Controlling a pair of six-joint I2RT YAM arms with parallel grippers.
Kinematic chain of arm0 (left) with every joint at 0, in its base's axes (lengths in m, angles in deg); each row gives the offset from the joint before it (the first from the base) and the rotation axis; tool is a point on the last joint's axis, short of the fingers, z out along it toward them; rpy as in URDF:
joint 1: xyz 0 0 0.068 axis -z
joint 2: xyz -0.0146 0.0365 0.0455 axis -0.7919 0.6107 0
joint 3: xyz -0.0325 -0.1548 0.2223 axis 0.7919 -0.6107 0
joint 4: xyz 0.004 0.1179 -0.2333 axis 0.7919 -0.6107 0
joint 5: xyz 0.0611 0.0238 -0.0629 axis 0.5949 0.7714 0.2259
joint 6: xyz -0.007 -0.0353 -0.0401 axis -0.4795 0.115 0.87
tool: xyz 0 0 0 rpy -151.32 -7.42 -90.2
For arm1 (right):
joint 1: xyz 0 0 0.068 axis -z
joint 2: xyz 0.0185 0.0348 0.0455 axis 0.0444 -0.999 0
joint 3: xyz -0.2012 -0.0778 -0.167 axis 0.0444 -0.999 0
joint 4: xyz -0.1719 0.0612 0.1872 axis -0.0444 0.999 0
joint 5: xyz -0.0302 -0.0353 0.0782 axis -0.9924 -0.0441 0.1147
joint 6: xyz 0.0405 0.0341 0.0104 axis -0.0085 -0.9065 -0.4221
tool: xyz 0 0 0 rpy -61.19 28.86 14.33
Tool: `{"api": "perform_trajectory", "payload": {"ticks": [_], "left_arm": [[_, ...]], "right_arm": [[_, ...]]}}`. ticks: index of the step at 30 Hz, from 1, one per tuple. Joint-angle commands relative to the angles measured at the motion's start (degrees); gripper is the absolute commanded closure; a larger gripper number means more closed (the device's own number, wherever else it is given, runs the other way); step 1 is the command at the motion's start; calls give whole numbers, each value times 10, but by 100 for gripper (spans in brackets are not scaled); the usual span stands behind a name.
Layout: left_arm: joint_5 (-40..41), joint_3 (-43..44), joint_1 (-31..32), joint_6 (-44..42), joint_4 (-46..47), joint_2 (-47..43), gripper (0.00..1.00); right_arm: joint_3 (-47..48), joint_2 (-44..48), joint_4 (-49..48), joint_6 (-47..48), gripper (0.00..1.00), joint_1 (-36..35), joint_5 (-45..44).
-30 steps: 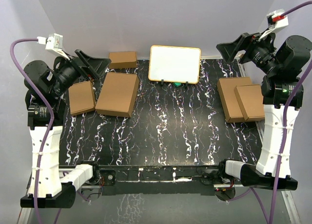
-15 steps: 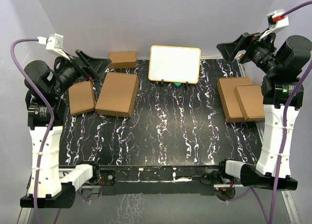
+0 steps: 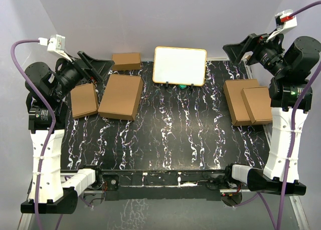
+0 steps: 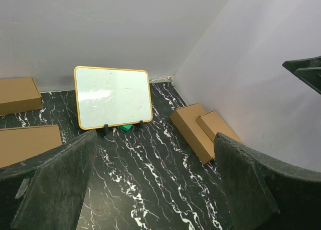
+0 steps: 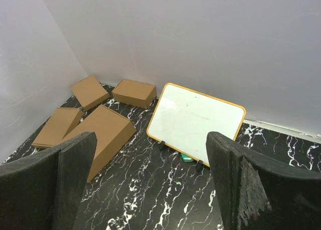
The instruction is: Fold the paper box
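Black stone pattern with white veins covers the table [image 3: 165, 140], and everything on it sits toward the edges. The left arm [image 3: 45, 155] and right arm [image 3: 283, 140] are folded up and back over their own sides, well above the surface. I read that as a parked or ready pose, not a reach.

Next in size, the whiteboard [image 3: 179, 65] stands propped on small dark feet at the far edge, leaning back toward the wall. A green object [image 3: 184, 85] sits just at its lower rim.

The paper box [image 3: 120, 96] is the largest cardboard piece and lies left of centre as a closed flat rectangle. No flaps or slits show, so I judge it already folded; no unfolded sheet is in view. From the right wrist view one side of it looks raised, and I cannot tell what lifts it.

On the right, a long brown box [image 3: 235, 102] carries a shorter box [image 3: 258, 105] overlapping it, probably stacked to save room. A small box [image 3: 84, 100] lies just beside the paper box, and another far box [image 3: 126, 60] rests against the back wall.

The left gripper [image 4: 155, 140] and right gripper [image 5: 150, 135] both have their jaws spread wide, holding nothing and touching no cardboard.
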Motion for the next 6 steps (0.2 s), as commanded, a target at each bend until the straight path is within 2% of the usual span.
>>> {"api": "perform_trajectory", "payload": {"ticks": [1,6], "left_arm": [[0,1,3,-6,4,-10,3],[1,-1,4,-6,5,-10,3]], "right_arm": [[1,13,-25,-2,0,5,-1],[0,14,-24,2,0,5,-20]]}}
